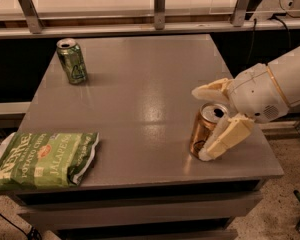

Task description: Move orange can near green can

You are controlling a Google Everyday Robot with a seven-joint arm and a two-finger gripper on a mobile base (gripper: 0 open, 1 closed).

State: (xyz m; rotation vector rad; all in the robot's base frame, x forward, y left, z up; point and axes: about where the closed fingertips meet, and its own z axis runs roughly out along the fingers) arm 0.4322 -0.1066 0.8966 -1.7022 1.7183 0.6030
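A broad grey flat-topped bench (pixel 150 84) fills most of what I can see. From the 3 o'clock side a bulky white robot arm (pixel 275 89) reaches in over its edge. Down at 8 o'clock, a green crinkled potato chip bag (pixel 45 159) lies flat, overhanging the bench's corner. The cream-coloured gripper (pixel 200 124) sits at about 4 o'clock, close to the near right corner. Its jaws are spread apart and straddle the shiny golden-orange metal drink can (pixel 199 139), one finger behind the silver top and the other down against the can's near side; they do not look clamped on it. That can stands upright on the bench. The green metal drink can (pixel 73 61) stands upright at 10 o'clock, well apart from the orange one.
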